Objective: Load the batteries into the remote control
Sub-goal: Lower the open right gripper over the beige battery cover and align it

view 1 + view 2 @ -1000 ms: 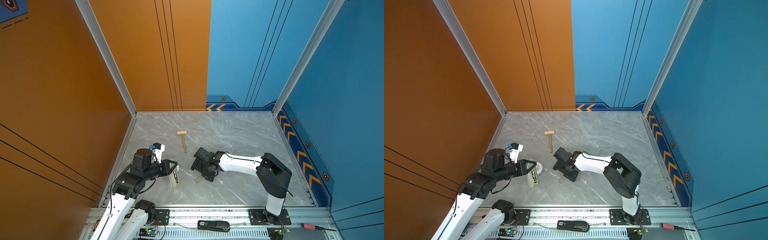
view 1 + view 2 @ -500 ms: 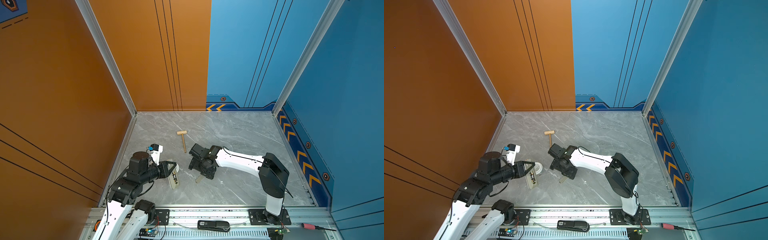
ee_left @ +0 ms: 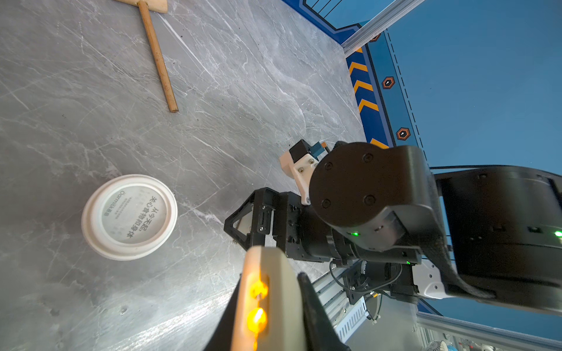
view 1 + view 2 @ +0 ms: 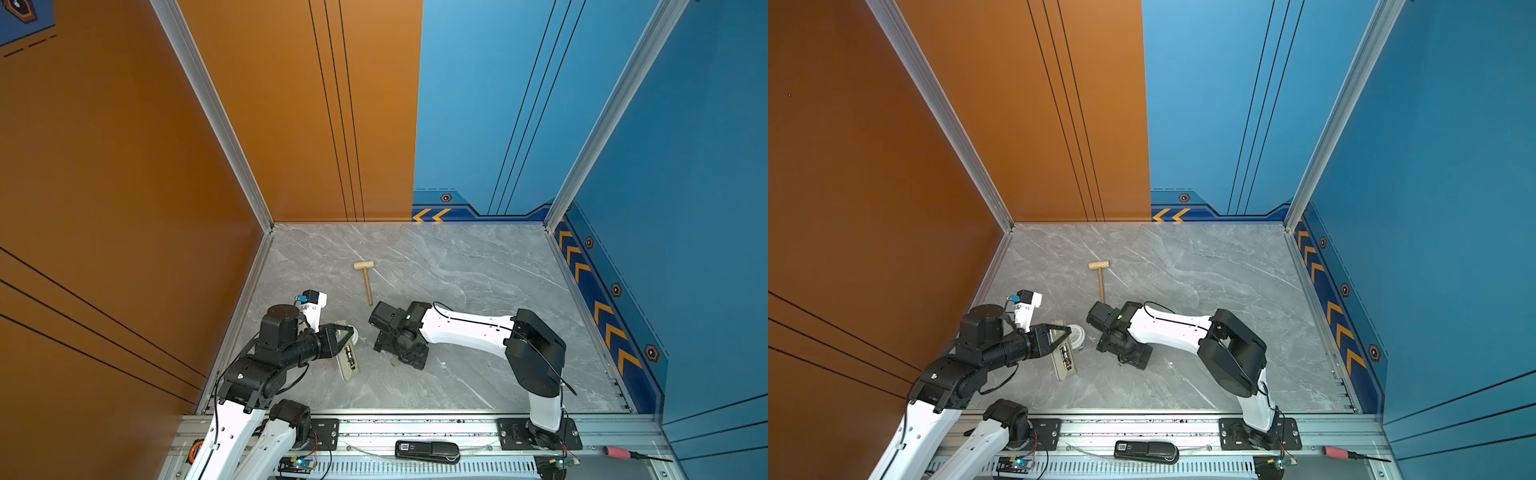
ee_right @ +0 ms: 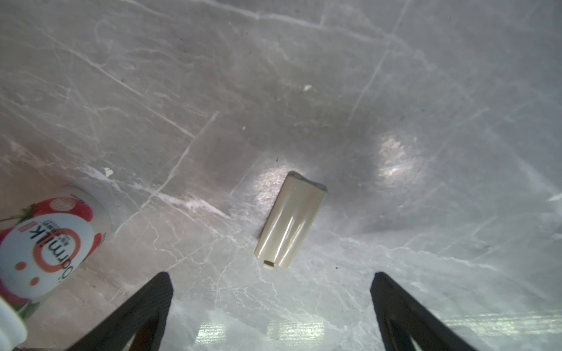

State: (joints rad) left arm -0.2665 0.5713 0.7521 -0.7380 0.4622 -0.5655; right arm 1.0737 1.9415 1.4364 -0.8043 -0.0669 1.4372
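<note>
Grey marble desk (image 4: 457, 266) carrying it all. Over its middle, right hand (image 5: 273, 304) spread wide, holding nothing, the beige cover (image 5: 290, 220) lying flat just ahead of its fingertips. Beside it but apart, left hand (image 4: 341, 340) pressed shut across the remote control (image 4: 348, 368), pinching it toward the far end. Long axis from the yoghurt cup (image 4: 1076, 332) down to the front rail (image 4: 415, 424), free end jutting out of the hand and pointing at the rail, open bay (image 4: 351, 359) turned upward. In the bay, the batteries (image 3: 258, 319), two gold ends showing
</note>
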